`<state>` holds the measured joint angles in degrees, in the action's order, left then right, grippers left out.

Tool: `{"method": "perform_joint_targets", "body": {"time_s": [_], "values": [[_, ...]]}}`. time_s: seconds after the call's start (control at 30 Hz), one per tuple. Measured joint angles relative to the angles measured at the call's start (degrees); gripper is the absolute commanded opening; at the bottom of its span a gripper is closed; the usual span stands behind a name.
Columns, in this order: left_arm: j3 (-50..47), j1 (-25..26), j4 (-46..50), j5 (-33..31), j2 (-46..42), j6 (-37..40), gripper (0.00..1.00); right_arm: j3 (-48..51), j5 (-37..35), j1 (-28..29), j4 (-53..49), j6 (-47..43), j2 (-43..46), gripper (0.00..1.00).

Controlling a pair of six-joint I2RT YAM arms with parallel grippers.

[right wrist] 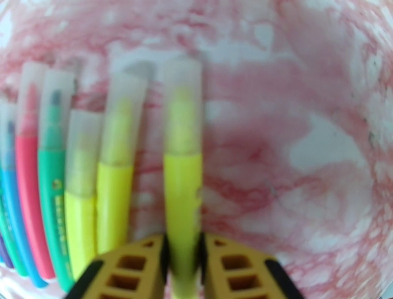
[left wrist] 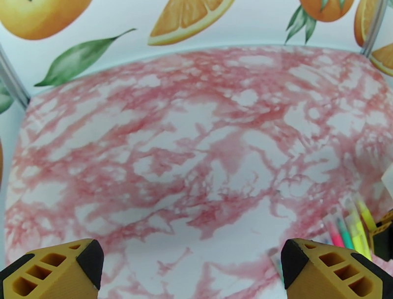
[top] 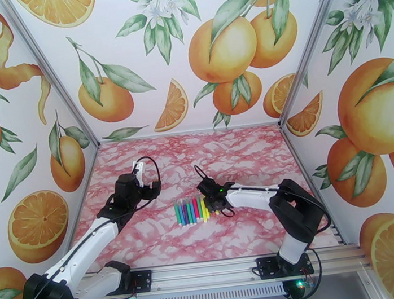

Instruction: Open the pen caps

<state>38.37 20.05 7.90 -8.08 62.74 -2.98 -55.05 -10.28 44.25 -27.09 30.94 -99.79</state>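
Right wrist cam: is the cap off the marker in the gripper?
No: the translucent cap covers the tip of the yellow marker held by the right gripper.

Blurred pen caps [right wrist: 182, 101], yellow pen [right wrist: 182, 196] bottom-cropped

Pens [top: 191, 211] lie side by side in a row, middle of table [top: 198, 158]. Right gripper [right wrist: 182, 253] at row's right end, clamped on end pen [right wrist: 182, 196]. Left gripper [left wrist: 192, 253] left of row, apart.
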Motion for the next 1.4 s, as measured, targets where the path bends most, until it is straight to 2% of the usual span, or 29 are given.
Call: {"method": "perform_joint_targets", "body": {"time_s": [0.3, 0.53, 0.9, 1.1, 1.4], "values": [[0.8, 0.0, 0.5, 0.1, 0.9, -1.3, 1.00, -0.2, 0.0, 0.0, -0.2, -0.2, 0.0, 0.19], [2.5, 0.0, 1.4, 1.7, 3.6, -2.6, 0.99, 2.7, -0.1, 0.0, 3.6, -0.4, 2.1, 0.17], [6.1, 0.3, 1.5, 7.7, 7.2, -5.3, 0.99, 5.9, 0.0, 0.0, 9.6, -3.1, 9.4, 0.17], [8.5, 0.4, 1.6, 13.8, 8.8, -7.4, 0.99, 8.1, 0.7, 0.0, 14.2, -5.3, 13.4, 0.19], [12.3, 0.7, 1.4, 26.6, 11.7, -11.2, 0.97, 10.8, 6.8, 0.0, 24.3, -8.4, 19.7, 0.21]]}}
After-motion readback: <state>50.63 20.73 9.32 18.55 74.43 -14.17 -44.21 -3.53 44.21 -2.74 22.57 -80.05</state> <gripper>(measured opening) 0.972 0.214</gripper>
